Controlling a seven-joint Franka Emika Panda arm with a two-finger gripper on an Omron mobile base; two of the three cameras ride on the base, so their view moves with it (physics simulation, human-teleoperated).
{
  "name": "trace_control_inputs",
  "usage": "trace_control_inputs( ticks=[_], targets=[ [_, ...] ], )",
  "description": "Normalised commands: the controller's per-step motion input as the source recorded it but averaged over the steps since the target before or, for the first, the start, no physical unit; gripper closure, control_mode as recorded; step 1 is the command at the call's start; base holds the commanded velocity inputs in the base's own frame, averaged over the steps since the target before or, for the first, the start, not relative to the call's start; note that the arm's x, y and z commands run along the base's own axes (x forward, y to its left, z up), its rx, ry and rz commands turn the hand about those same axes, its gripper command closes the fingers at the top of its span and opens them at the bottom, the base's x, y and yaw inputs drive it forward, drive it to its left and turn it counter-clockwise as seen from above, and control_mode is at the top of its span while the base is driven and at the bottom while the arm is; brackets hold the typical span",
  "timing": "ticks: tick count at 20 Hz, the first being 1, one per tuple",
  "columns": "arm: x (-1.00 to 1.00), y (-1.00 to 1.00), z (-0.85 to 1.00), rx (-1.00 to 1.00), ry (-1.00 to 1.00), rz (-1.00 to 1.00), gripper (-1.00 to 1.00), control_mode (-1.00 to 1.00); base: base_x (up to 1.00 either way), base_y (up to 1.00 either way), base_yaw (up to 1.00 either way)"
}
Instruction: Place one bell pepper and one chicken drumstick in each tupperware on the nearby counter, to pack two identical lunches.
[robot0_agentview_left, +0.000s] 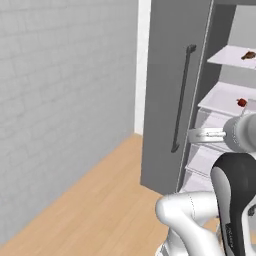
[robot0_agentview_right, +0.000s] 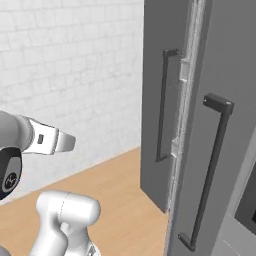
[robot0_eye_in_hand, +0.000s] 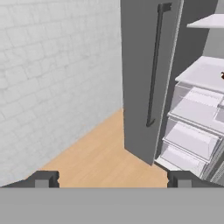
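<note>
The fridge door (robot0_agentview_left: 167, 90) stands open, so the step in hand looks like fetching the first food item from inside. The end effector (robot0_eye_in_hand: 113, 179) is spread wide and holds nothing, poised low in front of the door's edge. Right of the left door, 1 brown piece, probably a chicken drumstick (robot0_agentview_left: 248, 55), lies on the upper shelf (robot0_agentview_left: 227, 54), and 1 small red item, perhaps a bell pepper (robot0_agentview_left: 242, 102), on the shelf below. Next, the arm must reach right, past the left door, onto a shelf.

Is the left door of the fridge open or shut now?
Shut: it is the right door that stands swung out, and the shelves and drawers show beside it.
</note>
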Motion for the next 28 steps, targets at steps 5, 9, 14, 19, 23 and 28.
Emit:
trace_control_inputs(
  ticks=[5,9,14,19,23,28],
  targets=[
    [0.0,0.0,0.0,0.0,0.0,0.0,-1.0,1.0,0.0,0.88,-0.34],
    [0.0,0.0,0.0,0.0,0.0,0.0,-1.0,1.0,0.09,0.55,-0.39],
    [0.0,0.0,0.0,0.0,0.0,0.0,-1.0,1.0,0.23,0.15,-0.35],
    [0.0,0.0,0.0,0.0,0.0,0.0,-1.0,1.0,0.39,0.0,-0.36],
    [0.0,0.0,0.0,0.0,0.0,0.0,-1.0,1.0,0.62,0.18,-0.43],
    [0.0,0.0,0.0,0.0,0.0,0.0,-1.0,1.0,0.87,0.35,-0.38]
  ],
)
